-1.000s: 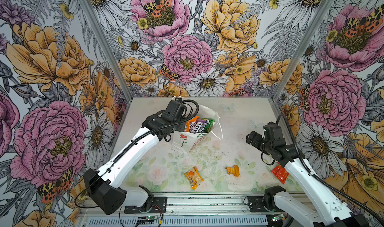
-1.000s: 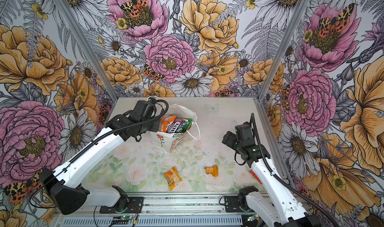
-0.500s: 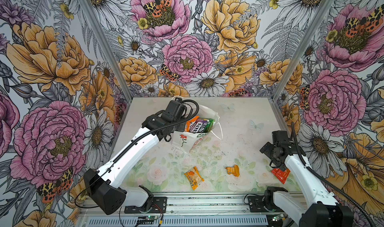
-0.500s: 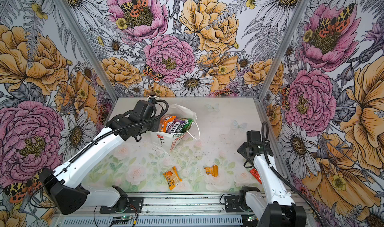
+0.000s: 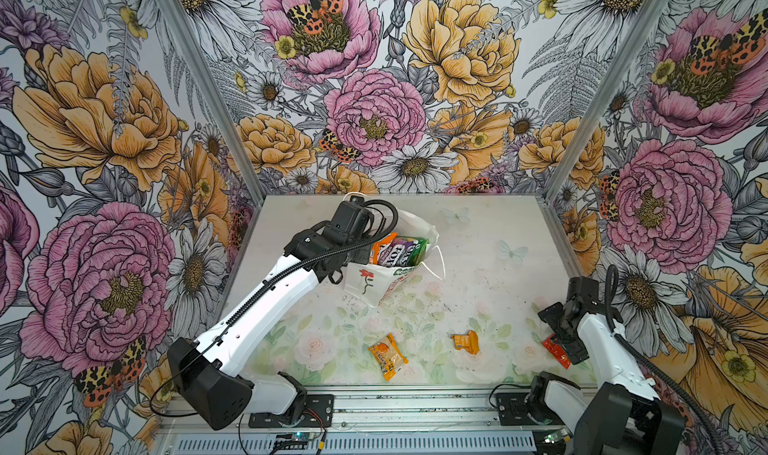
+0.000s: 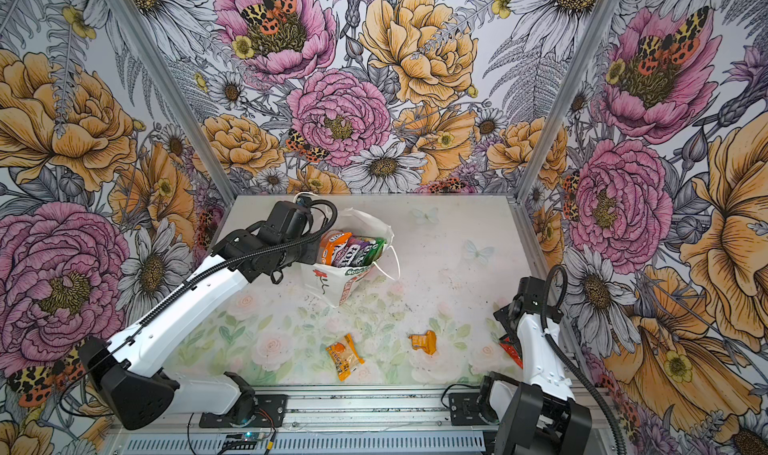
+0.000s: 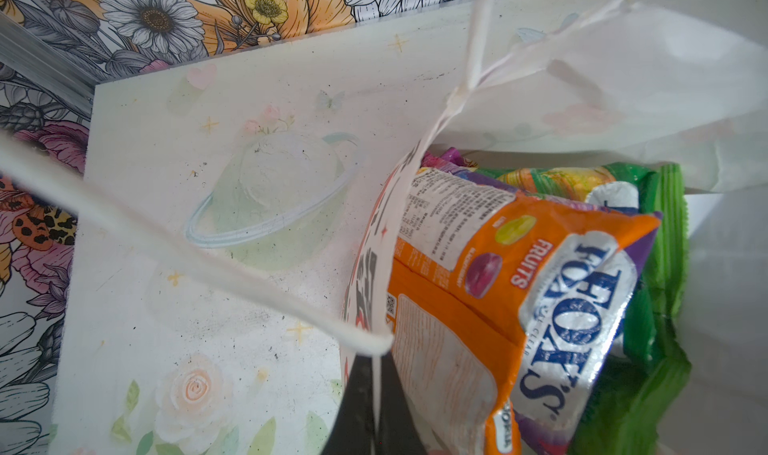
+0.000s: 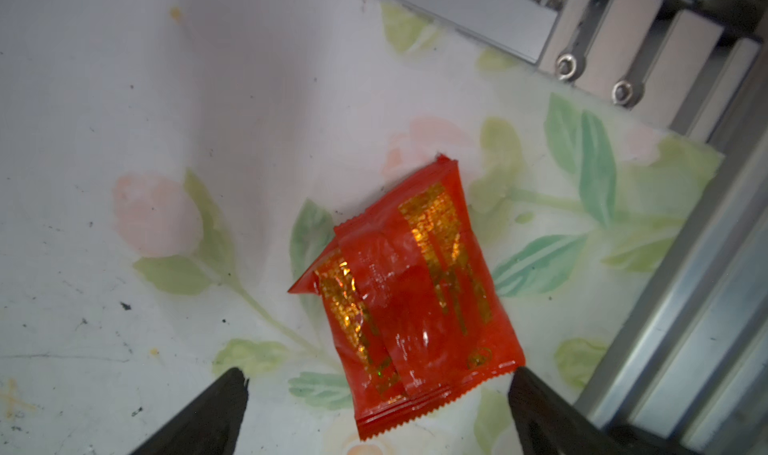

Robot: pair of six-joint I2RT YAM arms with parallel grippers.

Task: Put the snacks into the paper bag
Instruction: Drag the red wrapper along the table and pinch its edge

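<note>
In both top views the paper bag (image 5: 376,280) stands toward the back of the tabletop (image 5: 478,241), mouth open and already stuffed with Fox's bags (image 5: 397,251). Three snacks lie outside it. An orange pack (image 5: 387,356) and a crumpled orange sachet (image 5: 465,342) sit well in front of the bag, and a red sachet (image 5: 555,349) lies well off to the bag's right, partly under the right arm. The left wrist view shows the left tool (image 7: 376,390) closed tight, pinching the bag's wall beside the orange Fox's bag (image 7: 498,286). In the right wrist view the right tool (image 8: 378,378) is spread wide and empty, its tips flanking the red sachet's near edge. Most looks done; three pickups remain.
</note>
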